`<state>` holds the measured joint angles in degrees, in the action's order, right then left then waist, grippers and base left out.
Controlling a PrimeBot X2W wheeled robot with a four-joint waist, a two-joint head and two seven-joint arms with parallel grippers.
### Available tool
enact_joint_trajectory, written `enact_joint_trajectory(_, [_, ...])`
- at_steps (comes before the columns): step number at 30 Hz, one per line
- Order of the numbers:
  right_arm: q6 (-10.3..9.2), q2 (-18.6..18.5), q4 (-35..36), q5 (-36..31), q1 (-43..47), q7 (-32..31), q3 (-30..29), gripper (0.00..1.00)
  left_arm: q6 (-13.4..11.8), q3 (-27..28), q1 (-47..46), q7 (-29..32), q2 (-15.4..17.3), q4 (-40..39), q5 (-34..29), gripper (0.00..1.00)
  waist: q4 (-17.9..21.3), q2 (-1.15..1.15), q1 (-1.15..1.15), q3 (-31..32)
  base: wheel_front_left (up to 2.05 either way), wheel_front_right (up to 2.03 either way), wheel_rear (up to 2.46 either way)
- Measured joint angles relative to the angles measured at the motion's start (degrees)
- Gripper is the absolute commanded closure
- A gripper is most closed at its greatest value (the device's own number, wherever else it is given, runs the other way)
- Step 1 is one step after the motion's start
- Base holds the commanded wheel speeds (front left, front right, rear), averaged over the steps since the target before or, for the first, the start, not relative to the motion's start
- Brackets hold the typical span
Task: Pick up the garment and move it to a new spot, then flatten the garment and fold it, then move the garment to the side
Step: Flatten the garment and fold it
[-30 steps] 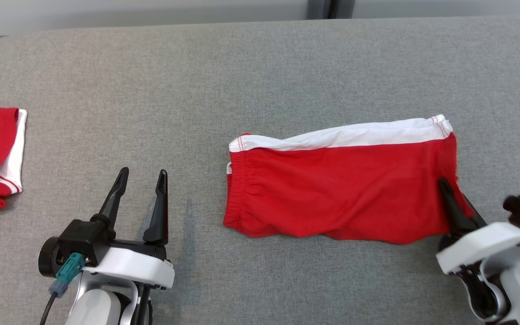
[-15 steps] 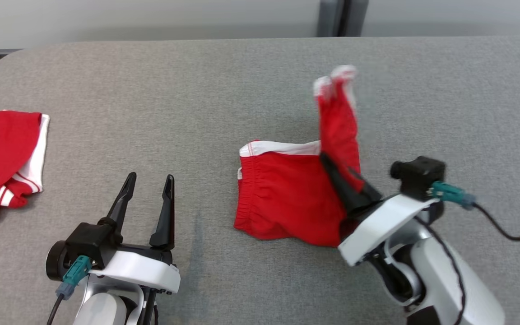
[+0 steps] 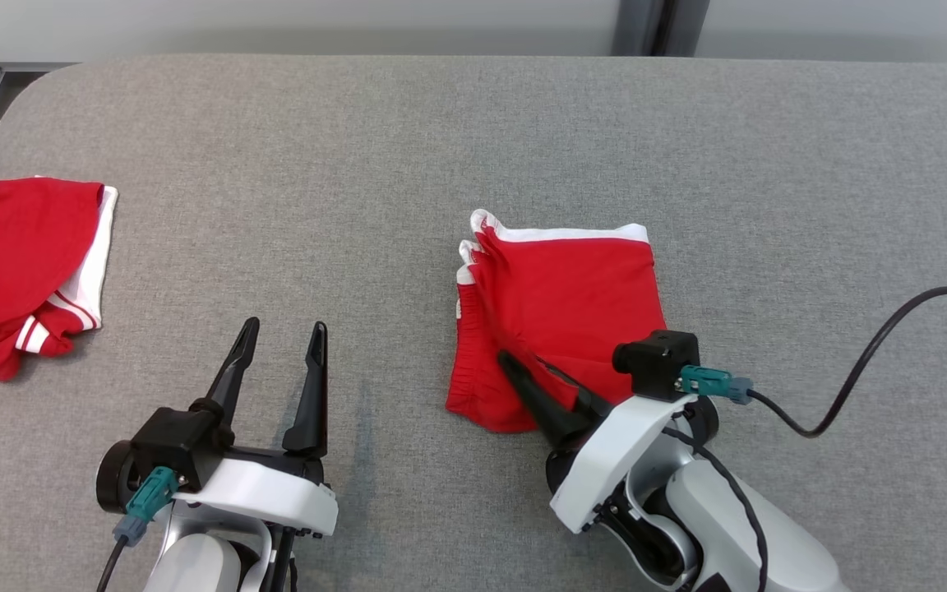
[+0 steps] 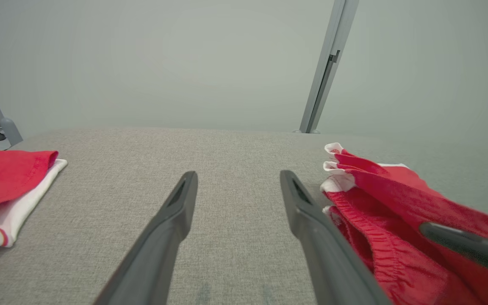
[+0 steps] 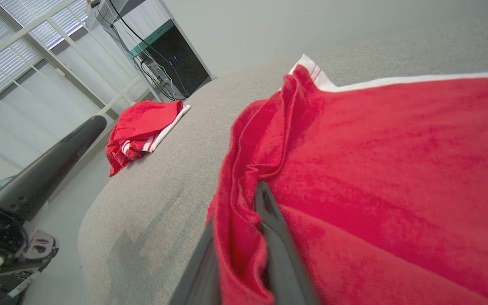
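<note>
Folded leftward since the earlier frame, the garment lies halved mid-table, right gripper jaws narrow on a cloth fold, left gripper jaws wide and empty; moving it aside remains.

Bare table between shorts and red pile; passable

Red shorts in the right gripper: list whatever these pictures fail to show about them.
- Head view: the near corner of the shorts, behind the right gripper and its wrist.
- Right wrist view: one finger's tip, buried in a fold of cloth; the lower layers, under the top one.
- Left wrist view: their right part, cut off by the edge.
</note>
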<state>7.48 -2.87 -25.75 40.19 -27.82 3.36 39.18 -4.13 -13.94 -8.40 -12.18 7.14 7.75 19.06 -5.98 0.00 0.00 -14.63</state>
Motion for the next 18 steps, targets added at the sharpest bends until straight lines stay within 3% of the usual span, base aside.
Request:
enact_joint_trajectory(1, [0.00,0.02,-0.43,0.21,-0.44,0.82,0.74,0.00,-0.02,-0.04,-0.04,-0.03,0.00,0.09,0.00,0.00,0.05,0.00,0.00,0.02,0.00,0.00,0.00])
enact_joint_trajectory(9, [0.00,0.12,-0.91,1.00,-2.93,8.12,2.91,0.00,-0.47,-0.04,-0.05,-0.45,0.16,0.93,0.14,0.00,1.00,0.00,0.00,0.95,0.00,0.00,0.00])
enact_joint_trajectory(13, [0.01,-0.74,0.00,-2.29,-3.59,10.68,-2.32,0.00,-0.84,0.02,-0.01,-0.54,0.35,1.08,0.15,0.00,1.59,0.00,0.00,1.78,0.00,0.00,0.00])
enact_joint_trajectory(18, [0.01,-4.05,2.25,-8.21,-0.61,11.40,-13.36,0.00,-1.48,0.42,0.60,-0.80,0.74,0.63,0.24,0.00,2.33,0.00,0.00,2.86,0.00,0.00,0.00])
